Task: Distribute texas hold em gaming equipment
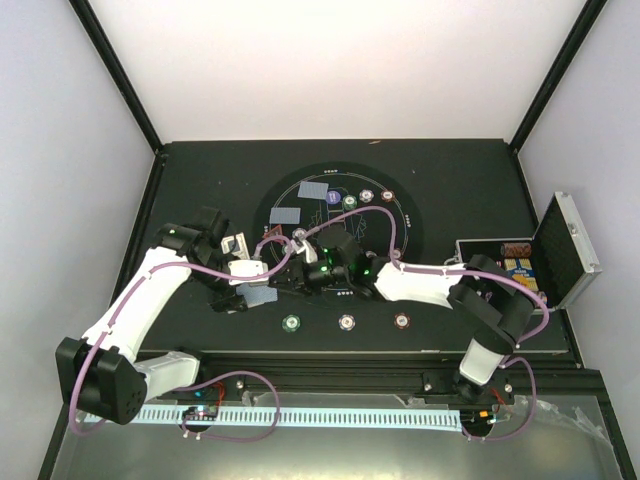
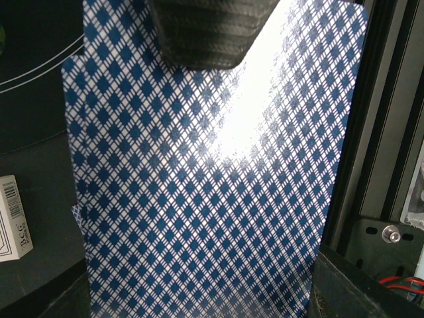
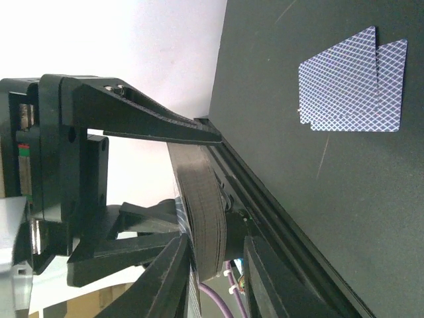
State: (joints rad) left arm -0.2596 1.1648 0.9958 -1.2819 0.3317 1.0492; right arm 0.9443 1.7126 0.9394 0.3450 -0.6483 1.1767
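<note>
Left end effector (image 1: 248, 278) is clamped on a deck of cards (image 2: 212, 185), toward the tabletop's (image 1: 450, 170) near edge and left of centre. In the left wrist view one finger (image 2: 199, 33) lies across the top of the blue diamond-patterned back. Right end effector (image 3: 215, 262) meets the deck from the right. Its fingers (image 3: 169, 278) stand apart on either side of the deck's edge, with a gap visible on one side. Cannot tell whether they press on the cards. Two face-down cards (image 3: 351, 83) overlap on the black surface beyond. Top view shows two card groups (image 1: 313, 190) and (image 1: 285, 215) on the circular mat (image 1: 410, 215) mid-tabletop. A short line of chips runs just right of them: purple disc (image 1: 335, 197), green chip (image 1: 350, 201), white chip (image 1: 368, 195), red chip (image 1: 386, 196). Three more chips sit in a row along the near edge, well apart: green (image 1: 291, 322), white (image 1: 346, 322), red (image 1: 401, 321). Small white barcoded box (image 2: 10, 222) lies just left of the deck. Silver-edged case (image 1: 565, 250) stands open at the right edge.
</note>
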